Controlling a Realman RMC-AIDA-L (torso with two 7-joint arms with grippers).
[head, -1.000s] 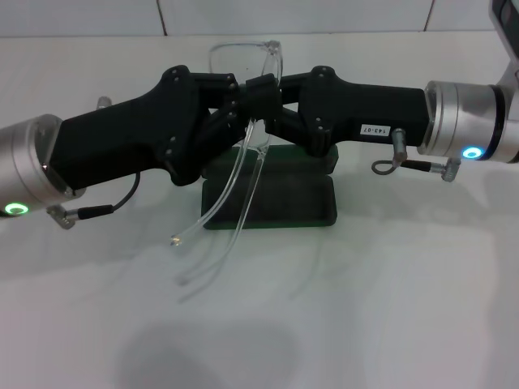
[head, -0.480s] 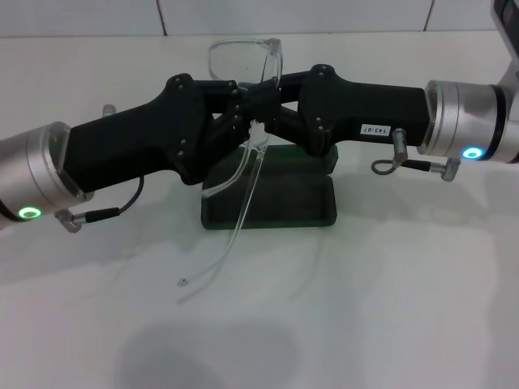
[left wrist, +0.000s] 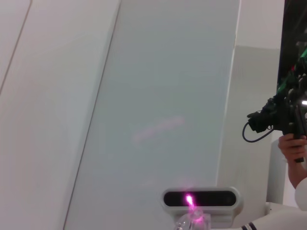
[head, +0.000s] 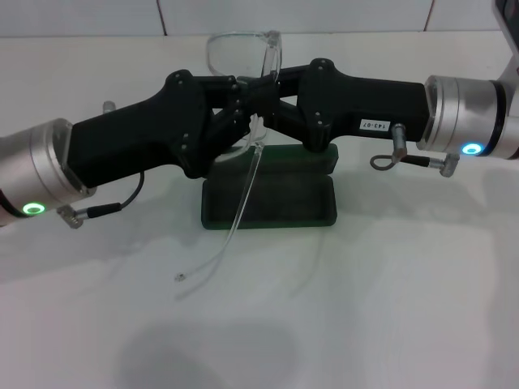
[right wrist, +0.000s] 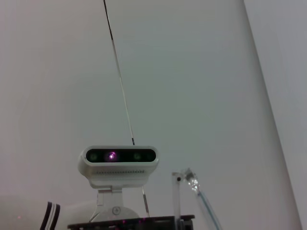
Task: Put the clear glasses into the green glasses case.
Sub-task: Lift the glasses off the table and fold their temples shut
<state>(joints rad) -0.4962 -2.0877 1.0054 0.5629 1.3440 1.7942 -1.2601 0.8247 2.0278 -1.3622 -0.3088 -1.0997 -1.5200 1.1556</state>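
Step in hand: folding the clear glasses point(head: 243, 57) while both arms carry them above the green glasses case point(head: 272, 198); insertion is not yet done.

Nearest the camera, one clear temple arm hangs free, trailing down past the front edge of the case, its tip close to the worktop point(head: 365, 308) (whether it touches cannot be told). The case lies open on the worktop, lining up.

Directly above the case, the left gripper point(head: 235, 113) and the right gripper point(head: 272, 101) meet at the frame's middle. Each set of fingers appears closed on the glasses, though the exact contact points are hidden by the black housings. The lens stands beyond the fingers, on the far side of the case.

Next move, as judged: swing the hanging temple in against the lens, then lower the glasses into the case.
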